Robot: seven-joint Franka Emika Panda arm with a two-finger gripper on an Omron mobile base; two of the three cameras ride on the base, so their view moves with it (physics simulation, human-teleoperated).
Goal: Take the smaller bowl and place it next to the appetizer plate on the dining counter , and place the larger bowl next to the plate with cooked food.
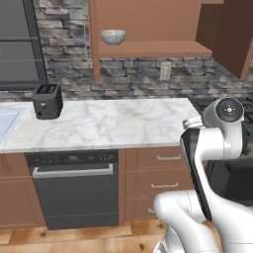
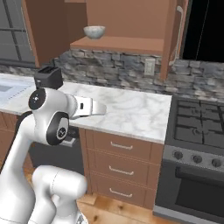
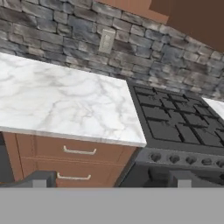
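Still at the first step: reaching for the smaller bowl (image 1: 113, 36), sitting up on the open cabinet shelf (image 1: 148, 48) above the marble desk (image 1: 108, 123). End effector (image 3: 111, 178) wide, empty, aimed low toward the stove (image 3: 179, 124). Next: raise and swing up toward the shelf.

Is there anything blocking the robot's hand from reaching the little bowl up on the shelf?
Nothing visible does. The smaller bowl sits alone on the open wooden shelf, no door in front. The gripper, fingers open, is low beside the marble worktop. The toaster stands off to the side.
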